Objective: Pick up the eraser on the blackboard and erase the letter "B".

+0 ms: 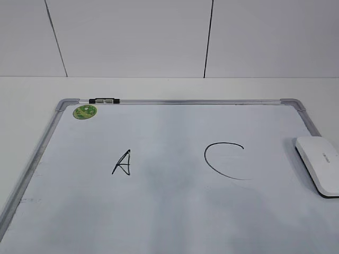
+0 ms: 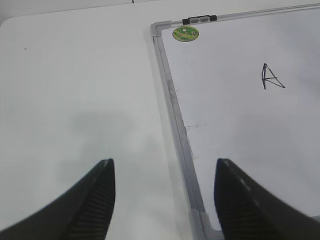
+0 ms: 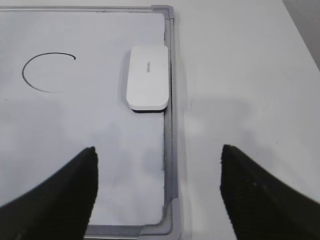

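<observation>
Here, on a pale tabletop:

Eraser: the white rounded-rectangular eraser (image 1: 319,163) with a glossy top, a dark underside and small grey lettering is lying flat on the board's right side, its long edge running just beside the right frame rail.

Board: the large white dry-erase blackboard (image 1: 169,211) with a silver-grey metal frame and grey rounded corner caps is lying flat on the white table (image 1: 32,98), faint grey smudging showing across its middle.

Letter B: no black handwritten "B" is showing between the other two letters; only the smudged white surface is visible there.

Other marks: a black marker letter "A" (image 1: 122,163) is sitting left of centre and a large open black letter "C" (image 1: 222,160) right of centre, the eraser lying to the right of the "C".

Sticker and clip: a round green sticker (image 1: 84,111) is sitting in the far left corner, beside a small black-and-clear clip (image 1: 104,100) on the top rail.

Right gripper (image 3: 160,192): its black ribbed fingers are spreading wide with nothing between them, hovering over the board's near right corner, the eraser lying ahead of it and well apart.

Left gripper (image 2: 165,200): its black fingers are likewise standing wide apart and holding nothing, straddling the board's left frame rail, far from the eraser.
</observation>
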Available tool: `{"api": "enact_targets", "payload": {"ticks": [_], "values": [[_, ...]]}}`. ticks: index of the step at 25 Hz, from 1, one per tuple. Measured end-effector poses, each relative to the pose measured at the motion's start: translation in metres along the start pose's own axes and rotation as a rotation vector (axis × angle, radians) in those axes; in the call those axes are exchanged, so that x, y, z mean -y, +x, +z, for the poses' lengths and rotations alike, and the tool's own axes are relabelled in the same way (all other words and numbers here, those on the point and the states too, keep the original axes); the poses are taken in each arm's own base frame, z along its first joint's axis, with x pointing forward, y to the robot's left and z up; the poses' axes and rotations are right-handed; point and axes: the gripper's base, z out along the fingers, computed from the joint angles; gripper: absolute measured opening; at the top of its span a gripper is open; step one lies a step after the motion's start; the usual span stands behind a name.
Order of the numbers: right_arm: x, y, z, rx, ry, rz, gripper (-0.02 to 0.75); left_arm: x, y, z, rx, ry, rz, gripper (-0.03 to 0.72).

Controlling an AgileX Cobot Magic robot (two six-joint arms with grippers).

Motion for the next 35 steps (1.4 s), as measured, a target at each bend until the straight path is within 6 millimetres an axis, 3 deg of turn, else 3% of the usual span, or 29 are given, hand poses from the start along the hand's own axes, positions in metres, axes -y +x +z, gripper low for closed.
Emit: {"api": "enact_targets", "payload": {"ticks": [35], "values": [[0.0007,-0.0004,0.0004,0.006,-0.053,-0.032,0.594,0.0,0.0,0.0,0.0,0.0,-0.001,0.428]]}}
